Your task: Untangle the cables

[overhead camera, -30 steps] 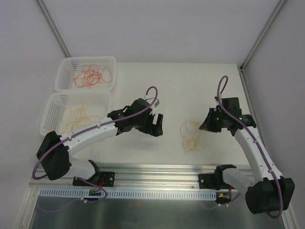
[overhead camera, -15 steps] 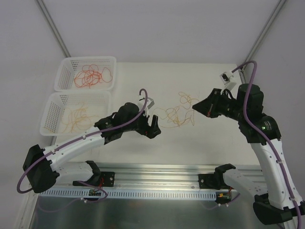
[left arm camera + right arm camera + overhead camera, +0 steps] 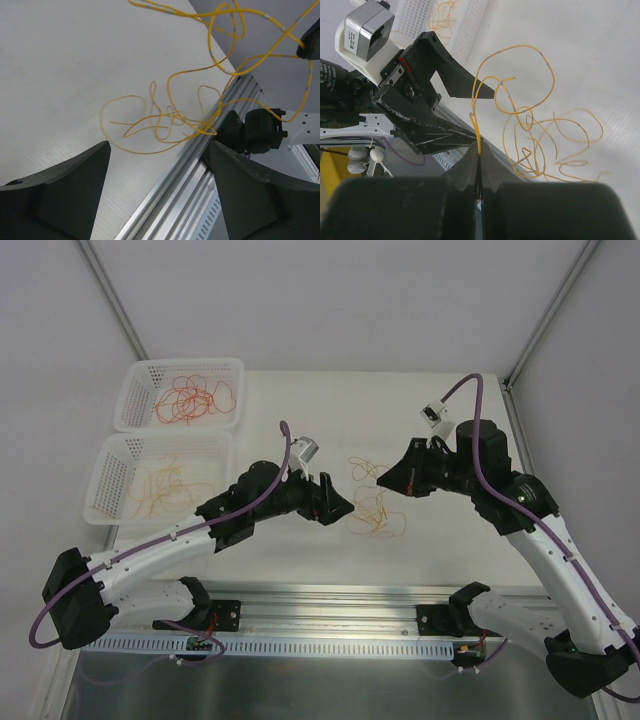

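Observation:
A tangle of thin yellow cables (image 3: 376,508) lies mid-table, one strand rising to my right gripper (image 3: 386,480). In the right wrist view that gripper (image 3: 479,150) is shut on a yellow strand, with the rest of the tangle (image 3: 547,132) hanging to the table below it. My left gripper (image 3: 338,504) is open and empty just left of the tangle, well above the table. In the left wrist view its fingers (image 3: 65,195) stand wide apart, and the tangle (image 3: 165,120) lies ahead of them, not between them.
Two white baskets stand at the far left: the far one (image 3: 226,366) holds red-orange cables, the near one (image 3: 108,455) holds pale orange cables. An aluminium rail (image 3: 330,595) runs along the table's near edge, close to the tangle (image 3: 185,170).
My right gripper has moved left and up with the strand, so part of the tangle now hangs higher. My left gripper has shifted slightly right, toward it.

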